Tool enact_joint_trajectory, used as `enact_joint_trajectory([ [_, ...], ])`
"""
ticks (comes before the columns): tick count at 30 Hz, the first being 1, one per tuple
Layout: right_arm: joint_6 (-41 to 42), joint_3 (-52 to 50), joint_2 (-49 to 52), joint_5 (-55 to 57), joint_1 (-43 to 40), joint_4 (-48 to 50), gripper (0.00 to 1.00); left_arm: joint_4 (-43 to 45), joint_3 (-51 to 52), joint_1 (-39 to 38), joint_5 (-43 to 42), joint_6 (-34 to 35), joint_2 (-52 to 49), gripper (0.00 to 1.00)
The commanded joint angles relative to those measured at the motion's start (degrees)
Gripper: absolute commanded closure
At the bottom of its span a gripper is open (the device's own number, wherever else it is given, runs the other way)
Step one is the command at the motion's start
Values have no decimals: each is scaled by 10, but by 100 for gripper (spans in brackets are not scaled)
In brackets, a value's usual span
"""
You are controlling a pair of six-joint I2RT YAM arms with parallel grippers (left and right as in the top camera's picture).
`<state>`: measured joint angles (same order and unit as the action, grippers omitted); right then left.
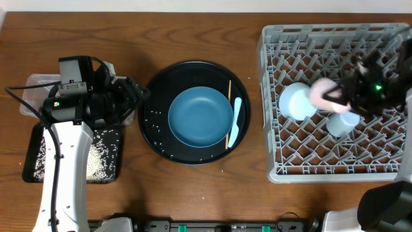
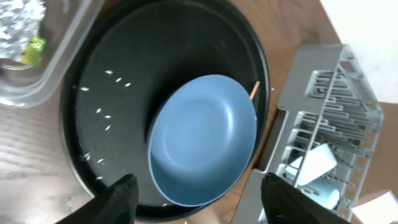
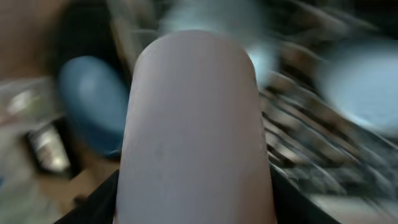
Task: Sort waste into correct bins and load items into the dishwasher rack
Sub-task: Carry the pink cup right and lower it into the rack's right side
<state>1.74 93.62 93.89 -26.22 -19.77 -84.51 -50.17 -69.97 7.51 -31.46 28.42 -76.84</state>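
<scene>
Right jaws pinch the pink cup [image 1: 322, 92], which sticks out leftward from them over the dishwasher rack [image 1: 277, 161]; left jaws hang spread and empty, left of the dark-blue plate [image 1: 199, 116]

A robotics lab bench: wooden table [image 1: 193, 193] carrying a dishwasher rack [image 1: 302, 154] beside mounted robot arms [image 1: 67, 161].

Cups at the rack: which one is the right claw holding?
The pink cup, gripped in the right claw over the dishwasher rack; the light-blue cup sits in the rack, ungripped.
</scene>
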Motion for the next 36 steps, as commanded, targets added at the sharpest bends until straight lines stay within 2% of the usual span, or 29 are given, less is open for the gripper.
enact_joint_trajectory([
  [1,74,2,-22,165,-23,-13,65,-6,-4,2,24,-8,-3,30],
  [2,80,2,-23,184,-31,-18,65,-6,-4,2,24,-8,-3,26],
  [7,81,2,-26,206,-72,-34,67,-10,-4,2,24,-8,-3,23],
  [8,81,3,-26,214,-83,-40,67,-10,-4,2,24,-8,-3,0],
  [14,90,3,-26,230,-142,-57,69,-10,-4,2,24,-8,-3,2],
  [18,101,3,-26,230,-169,-56,67,-10,-4,2,24,-8,-3,2],
  [36,117,3,-18,247,-207,-23,73,-10,-4,2,24,-8,-3,2],
])
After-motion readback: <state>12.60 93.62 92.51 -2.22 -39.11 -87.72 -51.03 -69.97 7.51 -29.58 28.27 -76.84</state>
